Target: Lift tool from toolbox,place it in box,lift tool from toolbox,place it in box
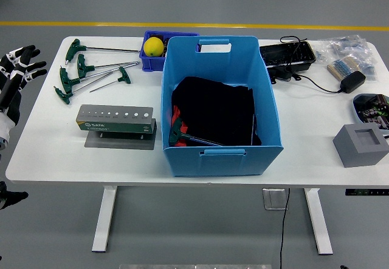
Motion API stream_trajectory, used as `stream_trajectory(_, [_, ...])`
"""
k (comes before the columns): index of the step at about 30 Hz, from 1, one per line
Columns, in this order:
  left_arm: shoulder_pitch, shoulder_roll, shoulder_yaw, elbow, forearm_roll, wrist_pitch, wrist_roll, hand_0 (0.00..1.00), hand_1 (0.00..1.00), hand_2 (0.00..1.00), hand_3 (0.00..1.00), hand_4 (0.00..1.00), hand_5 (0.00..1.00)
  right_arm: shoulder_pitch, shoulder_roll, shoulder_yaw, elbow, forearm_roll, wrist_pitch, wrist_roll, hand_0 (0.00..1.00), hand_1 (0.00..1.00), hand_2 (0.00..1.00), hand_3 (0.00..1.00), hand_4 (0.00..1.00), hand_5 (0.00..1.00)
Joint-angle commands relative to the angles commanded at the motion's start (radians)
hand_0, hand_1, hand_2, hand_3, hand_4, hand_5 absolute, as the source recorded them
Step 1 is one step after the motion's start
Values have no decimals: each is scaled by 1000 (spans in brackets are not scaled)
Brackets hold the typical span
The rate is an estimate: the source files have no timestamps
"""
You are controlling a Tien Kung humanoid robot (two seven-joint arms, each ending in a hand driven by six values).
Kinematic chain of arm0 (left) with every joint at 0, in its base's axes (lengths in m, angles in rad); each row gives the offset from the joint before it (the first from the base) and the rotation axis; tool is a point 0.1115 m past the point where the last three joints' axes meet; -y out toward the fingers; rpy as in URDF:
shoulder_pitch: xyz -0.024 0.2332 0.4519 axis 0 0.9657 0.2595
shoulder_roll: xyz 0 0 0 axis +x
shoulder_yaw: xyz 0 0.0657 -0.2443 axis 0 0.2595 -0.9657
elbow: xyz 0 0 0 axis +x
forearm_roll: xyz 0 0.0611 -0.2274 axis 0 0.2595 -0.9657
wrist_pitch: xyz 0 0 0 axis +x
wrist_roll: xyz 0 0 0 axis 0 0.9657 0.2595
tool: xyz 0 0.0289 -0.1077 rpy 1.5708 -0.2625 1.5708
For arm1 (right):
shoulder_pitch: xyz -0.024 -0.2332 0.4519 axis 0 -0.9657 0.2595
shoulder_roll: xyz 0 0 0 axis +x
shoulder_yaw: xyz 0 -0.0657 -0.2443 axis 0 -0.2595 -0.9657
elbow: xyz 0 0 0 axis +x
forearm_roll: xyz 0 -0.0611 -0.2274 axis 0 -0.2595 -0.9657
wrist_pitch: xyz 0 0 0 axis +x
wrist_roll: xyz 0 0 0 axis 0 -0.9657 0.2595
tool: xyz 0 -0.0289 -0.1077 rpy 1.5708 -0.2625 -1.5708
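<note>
Head view. At centre, blue box (222, 108), open-topped, holding black cloth (214, 111) and one green-handled tool (182, 134) at its 7 o'clock corner. At 9 o'clock from box, grey tool stand (115, 118) on the table (55, 153), its holes unfilled. At 10 o'clock, five green T-handle tools (82, 71) lying loose, most shafts pointing toward 3 o'clock, near the far-left corner. Just behind box at 11 o'clock, small blue bin (152, 56) with yellow ball (153, 46). At 2 o'clock, black tray (287, 55), cable and adapter (352, 81); at 4 o'clock, grey block (361, 144) by the right edge. Bare tabletop between stand and left edge, also along the near edge. At the frame's 9 o'clock, left hand (17, 68), off the table edge, fingers spread, grasping nothing, well apart from tools.
</note>
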Motion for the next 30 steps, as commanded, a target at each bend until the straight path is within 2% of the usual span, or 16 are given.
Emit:
stream_trajectory(20, [15,1,-7,14,7,4,3,666,698,800,738,906,711,1,8,-14,-8,-46,13,0,683,669,720,564,793,674])
stream_trajectory(30, [21,-20,-30,12,12,10,6,668,699,800,738,907,715,21,-4,-51,-10,-3,23,13,684,671,719,565,794,674])
